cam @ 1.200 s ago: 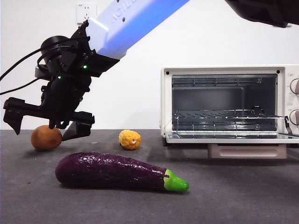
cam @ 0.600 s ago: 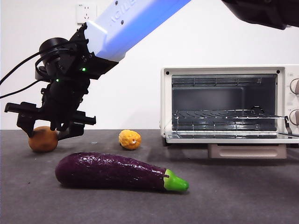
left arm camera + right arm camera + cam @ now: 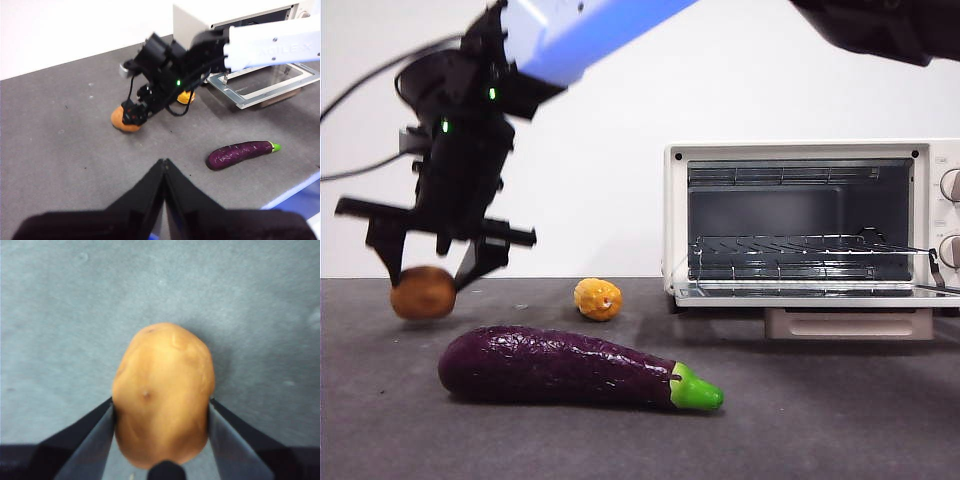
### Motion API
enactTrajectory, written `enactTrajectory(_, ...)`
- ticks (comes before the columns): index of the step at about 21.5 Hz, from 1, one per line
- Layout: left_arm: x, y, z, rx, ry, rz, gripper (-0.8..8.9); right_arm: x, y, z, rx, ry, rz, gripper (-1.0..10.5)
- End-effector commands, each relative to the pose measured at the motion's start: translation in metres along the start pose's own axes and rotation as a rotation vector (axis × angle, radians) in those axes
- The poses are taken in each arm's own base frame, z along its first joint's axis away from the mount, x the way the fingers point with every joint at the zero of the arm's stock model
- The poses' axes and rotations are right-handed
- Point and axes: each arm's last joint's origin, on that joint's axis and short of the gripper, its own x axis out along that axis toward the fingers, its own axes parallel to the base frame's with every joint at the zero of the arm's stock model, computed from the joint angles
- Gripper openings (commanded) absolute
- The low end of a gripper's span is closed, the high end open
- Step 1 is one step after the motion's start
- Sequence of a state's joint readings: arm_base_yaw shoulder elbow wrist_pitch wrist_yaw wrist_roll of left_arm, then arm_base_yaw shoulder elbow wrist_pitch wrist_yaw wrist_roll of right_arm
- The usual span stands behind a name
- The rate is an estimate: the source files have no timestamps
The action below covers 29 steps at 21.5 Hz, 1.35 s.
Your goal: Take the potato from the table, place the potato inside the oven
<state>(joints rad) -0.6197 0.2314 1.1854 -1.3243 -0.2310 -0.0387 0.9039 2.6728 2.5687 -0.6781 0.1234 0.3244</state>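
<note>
Potato [image 3: 162, 395] clamped in right gripper [image 3: 428, 268], over grey table [image 3: 820, 420]; white wall [image 3: 620, 100] behind.

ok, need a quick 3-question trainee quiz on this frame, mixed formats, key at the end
1. True or false: the right gripper has its fingers closed on the potato.
2. Multiple choice: the oven door is A) shut, B) open and folded down, C) missing.
3. Fill in: the long purple thing lying on the table nearest the front camera is the ____.

Key: 1 true. 2 B: the rack inside shows. 3 eggplant. The left gripper waits apart, fingers together. A small yellow lump sits between potato and oven.
</note>
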Motion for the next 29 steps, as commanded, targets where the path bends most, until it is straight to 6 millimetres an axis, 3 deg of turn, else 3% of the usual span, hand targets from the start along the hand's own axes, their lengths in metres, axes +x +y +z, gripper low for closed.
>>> enactTrajectory(1,-0.001,0.000,0.000,-0.011,-0.007,-0.005,-0.04,-0.031,0.008,0.024,-0.007,-0.040,0.022,1.5)
enactTrajectory(6,-0.001,0.000,0.000,-0.015,-0.007,-0.006,-0.04,-0.129,0.006,0.059,-0.053,-0.079,0.018,1.5)
enactTrajectory(10,-0.001,0.000,0.000,-0.016,-0.007,-0.006,-0.04,-0.186,-0.005,0.063,-0.180,-0.059,-0.152,1.5)
enactTrajectory(13,-0.001,0.000,0.000,-0.015,-0.007,-0.007,-0.04,-0.219,-0.007,0.072,-0.247,-0.117,-0.168,1.5)
enactTrajectory(15,-0.001,0.000,0.000,-0.015,-0.007,-0.006,-0.04,-0.247,-0.004,0.076,-0.307,-0.180,-0.299,1.5)
enactTrajectory(17,-0.001,0.000,0.000,-0.015,-0.007,-0.006,-0.04,-0.283,-0.005,0.080,-0.280,-0.259,-0.404,1.5)
enactTrajectory(22,-0.001,0.000,0.000,-0.015,-0.008,-0.006,-0.04,-0.381,0.005,0.076,-0.256,-0.407,-0.410,1.5)
enactTrajectory(29,-0.001,0.002,0.000,-0.010,-0.011,0.053,-0.05,-0.438,0.014,0.049,-0.346,-0.378,-0.516,1.5)
